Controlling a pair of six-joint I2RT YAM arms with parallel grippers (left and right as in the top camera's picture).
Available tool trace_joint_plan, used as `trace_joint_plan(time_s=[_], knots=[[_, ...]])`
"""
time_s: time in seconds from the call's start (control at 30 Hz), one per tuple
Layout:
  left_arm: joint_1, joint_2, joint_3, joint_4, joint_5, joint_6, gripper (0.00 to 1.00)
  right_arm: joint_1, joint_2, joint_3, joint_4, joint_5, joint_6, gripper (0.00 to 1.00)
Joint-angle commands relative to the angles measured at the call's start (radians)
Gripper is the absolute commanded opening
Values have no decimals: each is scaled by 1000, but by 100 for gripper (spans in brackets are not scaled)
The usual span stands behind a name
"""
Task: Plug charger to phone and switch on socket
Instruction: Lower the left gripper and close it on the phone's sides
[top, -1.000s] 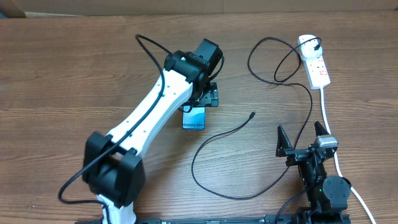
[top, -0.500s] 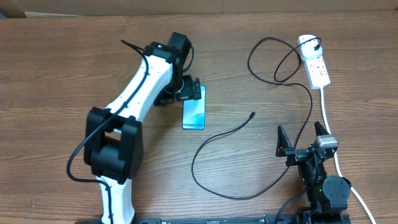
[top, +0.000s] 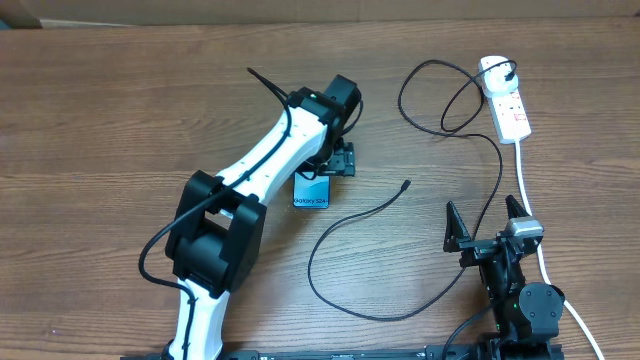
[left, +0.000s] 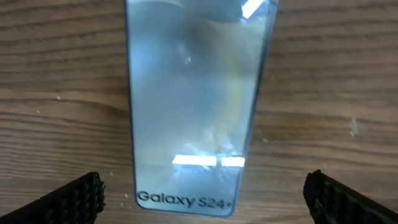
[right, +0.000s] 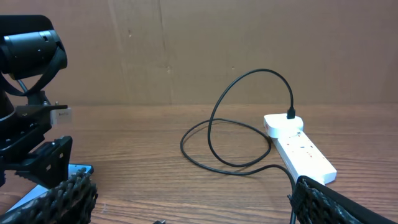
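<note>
The phone (top: 312, 192) lies flat on the wooden table, screen up, its "Galaxy S24+" end toward the front. My left gripper (top: 335, 160) hovers over its far part, open. In the left wrist view the phone (left: 193, 106) fills the middle, with the left gripper (left: 202, 190) fingers wide on either side and holding nothing. The charger cable (top: 340, 235) loops over the table, its connector tip (top: 405, 185) lying free right of the phone. Its plug (top: 512, 72) sits in the white socket (top: 508, 100). My right gripper (top: 487, 222) stands open and empty at the front right.
A thick white cord (top: 530, 200) runs from the socket toward the front, past my right arm. In the right wrist view the socket (right: 300, 148) and cable loop (right: 249, 118) lie ahead, with the left arm's head (right: 31, 56) at far left.
My left arm swung left off the phone half a second ago and has come back over its far part. The phone, cable and right arm have not moved.
</note>
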Motion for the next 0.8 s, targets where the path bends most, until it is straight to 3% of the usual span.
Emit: trace_joint_plan(time_s=[0.0,0.77], knots=[[33,27,0,2,10,15,99,-4,-9,-10,3,9,3,100],[52,39,-64,86,57,92,100,-4,-9,-10,3,9,4,100]])
